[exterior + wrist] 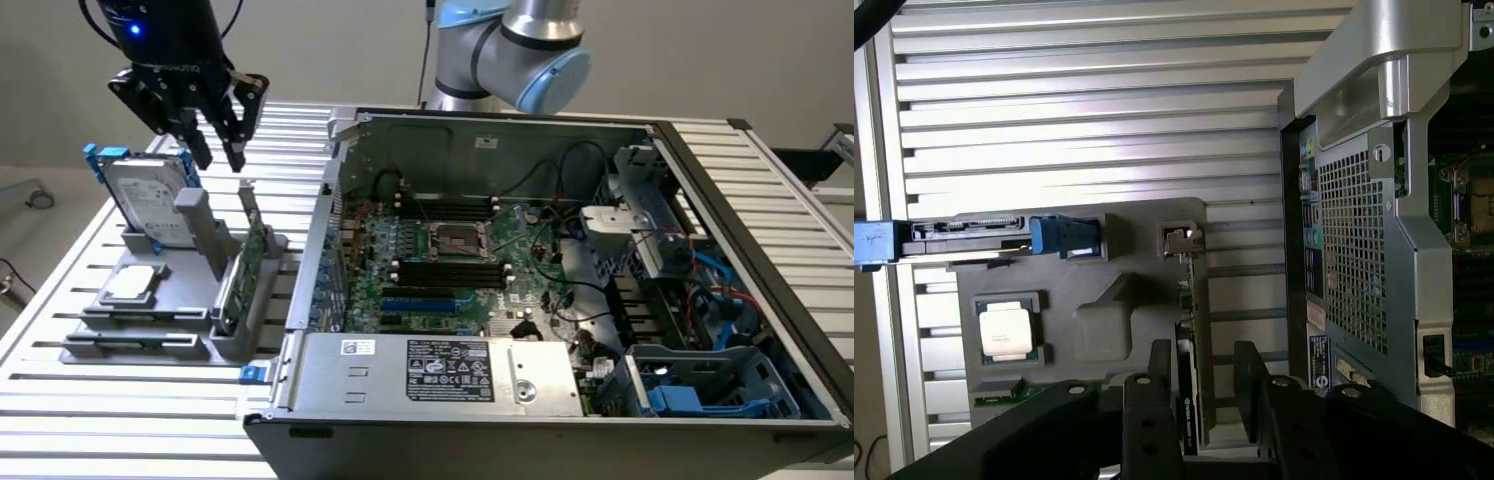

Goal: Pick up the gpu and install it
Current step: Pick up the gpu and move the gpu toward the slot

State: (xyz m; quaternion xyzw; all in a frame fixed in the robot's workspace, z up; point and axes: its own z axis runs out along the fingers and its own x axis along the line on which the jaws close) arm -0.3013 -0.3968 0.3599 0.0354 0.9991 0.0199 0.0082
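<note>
The gpu (238,275) stands on edge in a slot of the grey holder (160,345), green board facing the exterior view's right and silver bracket at its far end. My gripper (218,152) hangs open above the holder, over the card and clear of it. Seen from the wrist, the gpu (1191,320) is a thin edge-on strip. It runs between the two black fingers (1157,400) of the gripper (1202,350) from well below them, and nothing is gripped.
A silver hard drive with blue frame (140,190) and a small square chip (131,283) share the holder. The open computer case (747,200) with motherboard (447,250) and power supply (441,370) lies to the exterior view's right, on a slatted metal table (134,420).
</note>
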